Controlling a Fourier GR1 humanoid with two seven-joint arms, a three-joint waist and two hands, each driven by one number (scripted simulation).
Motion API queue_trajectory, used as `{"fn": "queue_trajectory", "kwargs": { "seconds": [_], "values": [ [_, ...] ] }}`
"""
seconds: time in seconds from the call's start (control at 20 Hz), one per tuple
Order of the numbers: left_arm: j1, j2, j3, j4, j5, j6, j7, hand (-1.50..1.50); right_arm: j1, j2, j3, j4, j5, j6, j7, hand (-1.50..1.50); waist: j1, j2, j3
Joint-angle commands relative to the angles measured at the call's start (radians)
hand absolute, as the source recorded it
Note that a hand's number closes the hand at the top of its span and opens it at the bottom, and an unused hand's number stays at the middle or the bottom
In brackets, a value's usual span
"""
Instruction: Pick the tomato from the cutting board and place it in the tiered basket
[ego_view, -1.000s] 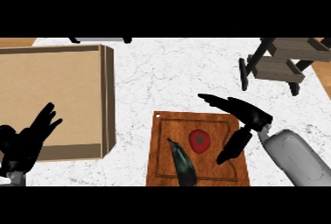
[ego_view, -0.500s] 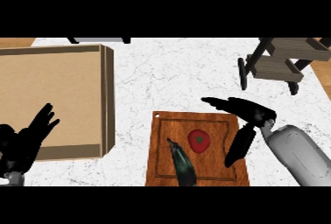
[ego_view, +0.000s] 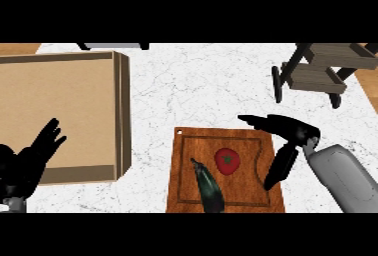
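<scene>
A red tomato (ego_view: 227, 161) with a green stem lies near the middle of the wooden cutting board (ego_view: 190, 194). My right hand (ego_view: 289, 136) hovers at the board's right edge, open, with the thumb stretched left above the tomato and the fingers pointing down beside it. No part of the hand touches the tomato. The tiered basket (ego_view: 325, 70), made of wooden trays on a dark frame, stands at the upper right. My left hand (ego_view: 28, 162) rests open at the lower left.
A dark green eggplant (ego_view: 209, 186) lies on the board just left of the tomato. A large flat cardboard box (ego_view: 59, 115) covers the left side of the white marble counter (ego_view: 207, 95).
My right hand has drifted slightly right and down along the board's right edge, staying open. The tomato, the eggplant and the left hand have not moved.
</scene>
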Motion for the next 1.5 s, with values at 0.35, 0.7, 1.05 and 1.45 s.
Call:
{"fn": "queue_trajectory", "kwargs": {
  "seconds": [0.35,0.7,1.05,1.45],
  "values": [
    [0.029,-0.033,0.019,0.025,-0.044,-0.012,0.026,0.0,0.064,0.03,-0.07,-0.009,0.055,0.059,-0.038,-1.5,-0.002,0.005,-0.012],
    [0.044,-0.057,0.04,-0.015,-0.064,-0.009,0.04,0.0,0.05,0.096,-0.058,0.15,0.2,0.054,-0.22,-1.5,0.003,0.007,-0.011],
    [-0.022,-0.046,0.083,0.148,-0.077,-0.066,-0.041,0.0,0.01,0.219,-0.057,0.167,0.26,-0.023,-0.164,-1.5,-0.001,0.008,-0.012],
    [-0.049,-0.071,0.091,0.099,-0.081,-0.052,0.035,0.0,0.04,0.279,-0.043,0.242,0.326,-0.044,-0.208,-1.5,-0.003,0.007,-0.012]
  ]
}}
